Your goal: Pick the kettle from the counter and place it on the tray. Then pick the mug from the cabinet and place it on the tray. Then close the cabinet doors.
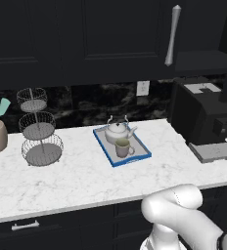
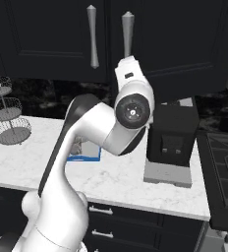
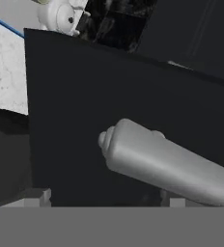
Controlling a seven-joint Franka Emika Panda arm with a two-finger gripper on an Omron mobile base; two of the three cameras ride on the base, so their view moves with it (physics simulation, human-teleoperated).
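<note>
Evidently kettle (image 1: 117, 132) and mug (image 1: 123, 147) sit on the tray (image 1: 110, 158) near the table's rear edge; hand faces a door handle (image 3: 172, 166) for closing; finger state indeterminable.

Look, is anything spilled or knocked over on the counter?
Nothing stands out. The kettle and mug stand upright inside the tray, and the counter shows no spill.

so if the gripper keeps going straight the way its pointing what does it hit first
Most likely the silver bar handle of the cabinet door, which lies close ahead in the hand view, with the black panel just behind it. Exact depth is unclear.
</note>
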